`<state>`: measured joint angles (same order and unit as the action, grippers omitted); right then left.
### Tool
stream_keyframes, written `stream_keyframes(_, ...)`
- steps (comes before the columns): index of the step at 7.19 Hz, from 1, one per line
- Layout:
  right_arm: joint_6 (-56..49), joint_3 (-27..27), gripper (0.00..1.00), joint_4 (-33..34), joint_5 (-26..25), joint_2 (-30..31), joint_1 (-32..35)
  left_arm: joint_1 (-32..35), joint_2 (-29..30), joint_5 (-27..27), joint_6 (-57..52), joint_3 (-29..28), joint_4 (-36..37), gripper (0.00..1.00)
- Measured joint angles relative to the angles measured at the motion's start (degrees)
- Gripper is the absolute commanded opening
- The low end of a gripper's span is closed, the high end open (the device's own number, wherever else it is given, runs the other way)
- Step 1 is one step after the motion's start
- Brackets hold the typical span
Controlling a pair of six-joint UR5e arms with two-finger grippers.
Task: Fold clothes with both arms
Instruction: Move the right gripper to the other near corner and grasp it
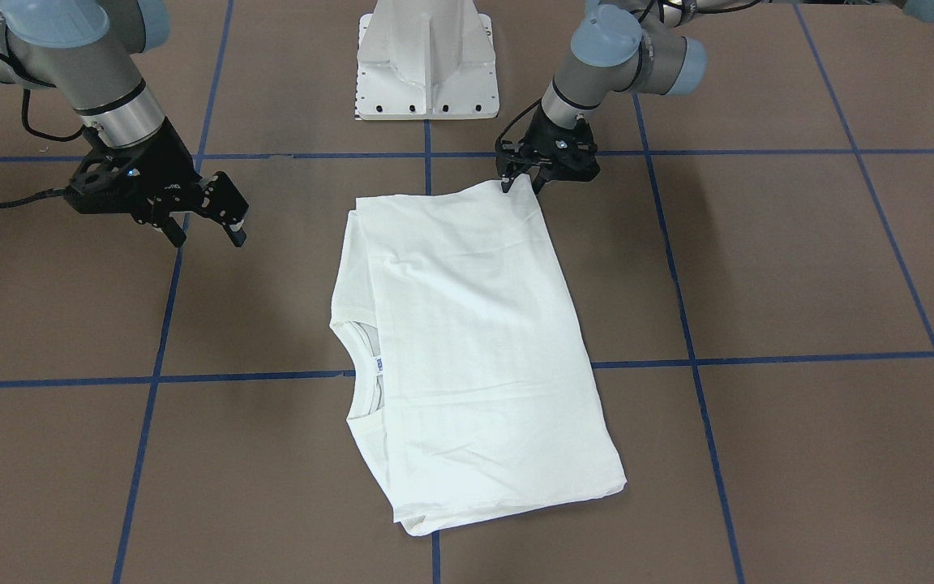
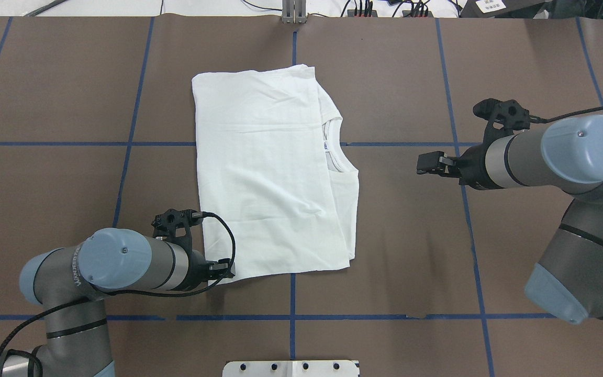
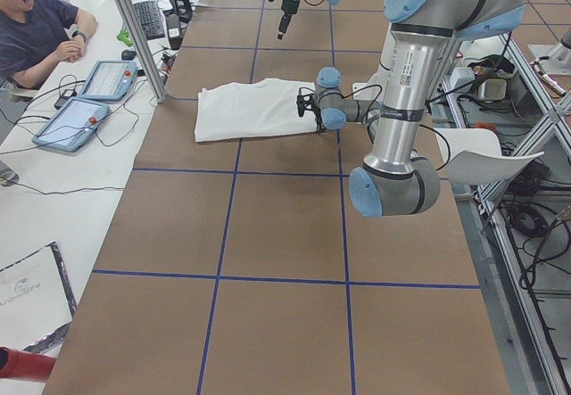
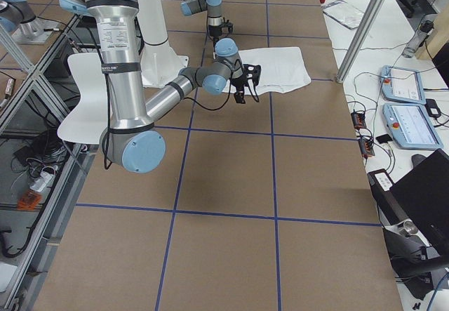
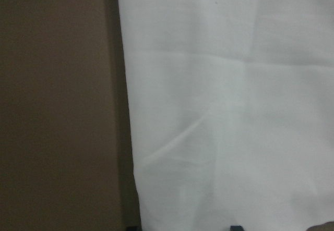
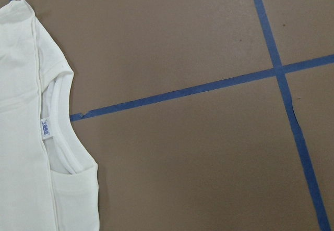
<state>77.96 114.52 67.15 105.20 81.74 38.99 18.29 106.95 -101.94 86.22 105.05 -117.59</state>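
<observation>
The clothes are one white T-shirt [image 1: 467, 341] [image 2: 265, 173], folded into a flat rectangle in the middle of the brown table. Its ribbed collar and small neck label [image 2: 325, 146] [image 6: 47, 127] face the robot's right. My left gripper [image 1: 522, 186] [image 2: 226, 268] sits low at the shirt's near corner on the robot's left, open, with the fabric edge between its fingertips. The left wrist view is mostly white cloth [image 5: 224, 111], with bare table on the left. My right gripper [image 1: 209, 235] [image 2: 422, 163] hovers open and empty above bare table, apart from the collar side.
The white pedestal base [image 1: 426, 61] stands at the robot's side of the table. Blue tape lines [image 6: 209, 87] grid the brown surface. A seated person [image 3: 36, 29] and teach pendants [image 3: 85, 101] [image 4: 407, 104] are on a side bench beyond the far edge.
</observation>
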Motion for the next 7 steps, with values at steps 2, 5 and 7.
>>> stream_keyframes(2,0.00,0.06,1.00,0.00,0.00,-0.01,-0.13,-0.01,0.01,-0.07,-0.02,0.10,0.01,0.00)
stream_keyframes(5,9.07,1.19,0.99,1.21,-1.36,-0.60,-3.26,0.07,0.07,-0.17,-0.08,0.95,0.02,0.00)
stream_keyframes(7,20.36,2.57,0.98,11.84,-3.51,-6.00,-8.01,0.16,0.22,-0.40,-0.09,2.22,-0.01,0.00)
